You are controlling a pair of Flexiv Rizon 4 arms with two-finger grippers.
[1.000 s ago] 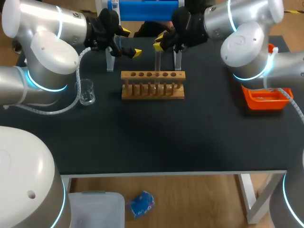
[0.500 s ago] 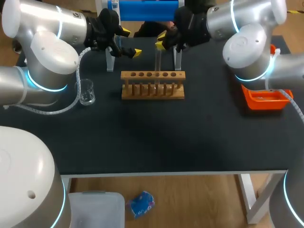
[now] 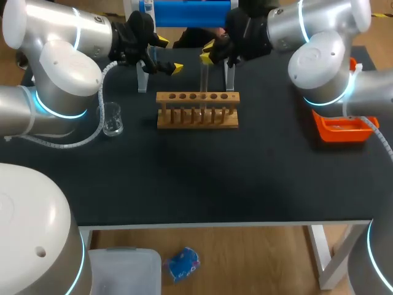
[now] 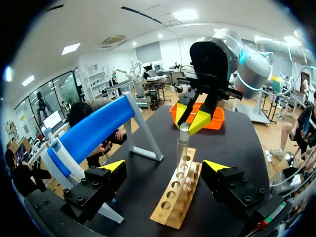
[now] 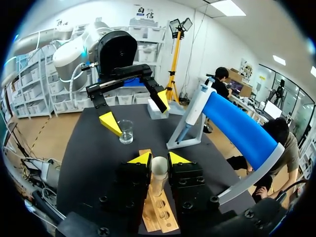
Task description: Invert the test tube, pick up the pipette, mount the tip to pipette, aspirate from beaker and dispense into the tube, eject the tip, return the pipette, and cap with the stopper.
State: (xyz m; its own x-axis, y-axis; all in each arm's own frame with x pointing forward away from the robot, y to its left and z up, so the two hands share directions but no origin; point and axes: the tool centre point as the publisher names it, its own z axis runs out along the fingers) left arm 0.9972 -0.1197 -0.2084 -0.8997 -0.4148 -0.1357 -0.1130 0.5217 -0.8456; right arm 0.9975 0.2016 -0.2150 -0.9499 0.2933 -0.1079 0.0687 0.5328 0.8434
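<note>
Although the broad black tabletop (image 3: pixel 202 178) fills most of the head view, the task's things all sit along its far edge. Largest among them is the pale two-legged stand (image 3: pixel 142 78) with its fat blue crossbar, the slim pipette hanging at its left end. Just in front of that stand is the light wooden rack (image 3: pixel 197 110) with its single row of holes. Well apart to the rack's right lies the orange plastic tray (image 3: pixel 341 130). To its left, near the left arm's cable, the small clear glass beaker (image 3: pixel 112 118) stands upright.

The slim clear glass test tube (image 5: pixel 159 173) stands upright near the middle of the rack, its lower end down at the row of holes; which hole, I cannot tell. The right gripper (image 5: pixel 159 159) is above the rack and closed on the white stopper at the tube's top. Its two yellow tips press the stopper from opposite sides, and the tube runs straight down from between them.

The left gripper (image 4: pixel 166 166) is spread wide and has hold of nothing. It hangs over the table's far edge, beyond the rack's left end and beside the stand's leg. From its own wrist view, the rack lies ahead between the two tips, touching neither, and the tube stands further ahead, clear of both fingers.
</note>
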